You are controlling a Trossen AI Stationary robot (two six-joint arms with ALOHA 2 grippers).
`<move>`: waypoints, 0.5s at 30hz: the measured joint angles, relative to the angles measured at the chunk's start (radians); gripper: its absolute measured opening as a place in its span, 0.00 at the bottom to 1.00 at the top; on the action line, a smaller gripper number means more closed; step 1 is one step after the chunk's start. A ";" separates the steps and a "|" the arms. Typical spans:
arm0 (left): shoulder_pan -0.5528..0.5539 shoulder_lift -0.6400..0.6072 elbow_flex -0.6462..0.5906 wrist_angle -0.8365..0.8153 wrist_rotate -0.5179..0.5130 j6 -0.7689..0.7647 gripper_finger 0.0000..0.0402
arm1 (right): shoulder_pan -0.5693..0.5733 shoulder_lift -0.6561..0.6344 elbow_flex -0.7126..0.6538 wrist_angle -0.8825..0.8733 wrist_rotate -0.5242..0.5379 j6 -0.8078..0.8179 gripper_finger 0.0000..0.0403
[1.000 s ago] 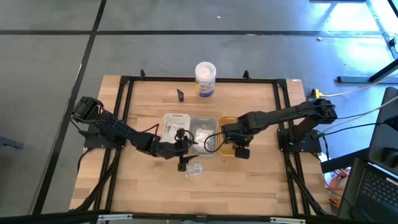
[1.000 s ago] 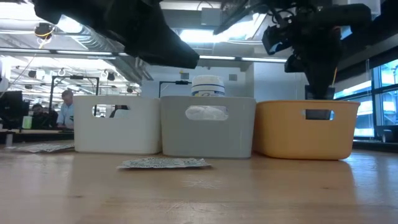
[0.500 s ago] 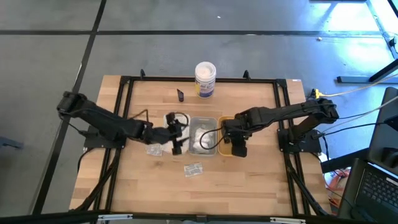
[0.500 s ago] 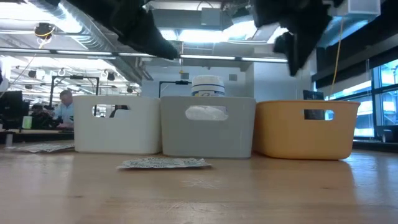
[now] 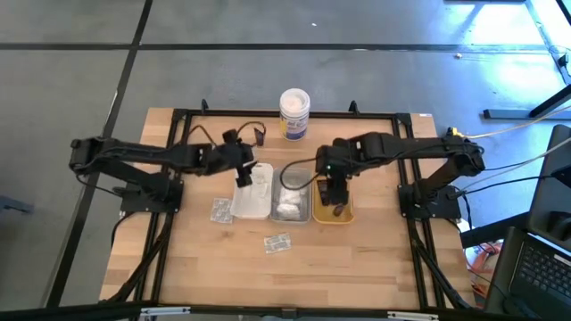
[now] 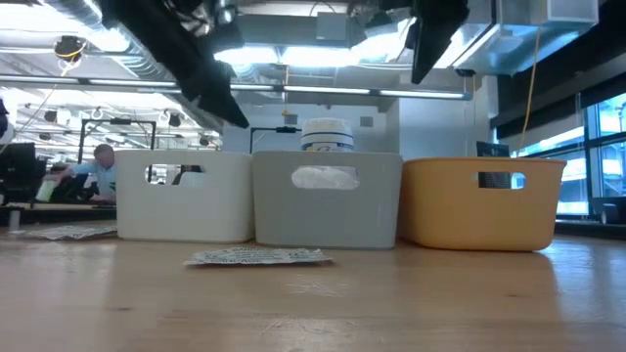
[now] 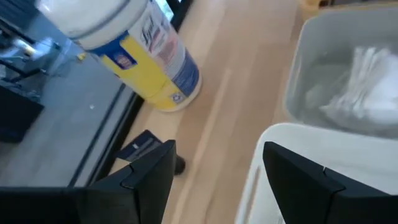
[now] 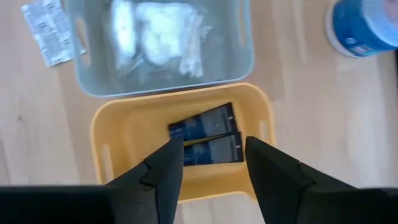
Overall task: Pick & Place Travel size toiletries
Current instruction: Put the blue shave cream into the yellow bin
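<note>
Sachet [image 5: 278,242] near grey tray [image 5: 304,214]: light, floppy, taken by edge; both end effectors [image 8: 210,163] released, empty.

The pale blond, wood-grained worktop [image 5: 196,259] carries three plastic trays: one white [image 5: 252,198], one translucent grey [image 5: 293,194], one orange-yellow [image 8: 124,140]. Below the right arm's dark fingers [image 8: 163,171], two black tubes with blue and white print [image 8: 205,142] lie in the orange-yellow tray. White, clear-wrapped bundles [image 8: 158,38] fill the grey tray. A silvery sachet with fine dark print [image 5: 278,242] lies on the wood. Beyond the left arm's black fingers [image 7: 152,177] stands a white tub labelled yellow and blue [image 7: 146,59].
</note>
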 joint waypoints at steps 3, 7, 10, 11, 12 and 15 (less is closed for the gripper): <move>0.109 0.012 0.000 -0.006 0.124 0.070 0.60 | -0.038 0.000 0.003 0.002 -0.004 -0.026 0.41; 0.247 0.022 0.000 0.000 0.275 0.164 0.60 | -0.080 0.000 0.003 0.002 -0.012 -0.061 0.40; 0.327 0.023 0.000 0.010 0.339 0.241 0.60 | -0.117 0.000 0.003 0.007 -0.013 -0.099 0.42; 0.353 0.023 0.000 0.017 0.351 0.263 0.60 | -0.132 0.000 0.003 0.012 -0.016 -0.112 0.42; 0.376 0.023 0.000 0.023 0.359 0.281 0.60 | -0.148 0.000 0.003 0.018 -0.026 -0.126 0.43; 0.442 0.023 0.000 0.034 0.385 0.328 0.60 | -0.196 0.000 0.003 0.052 -0.076 -0.159 0.45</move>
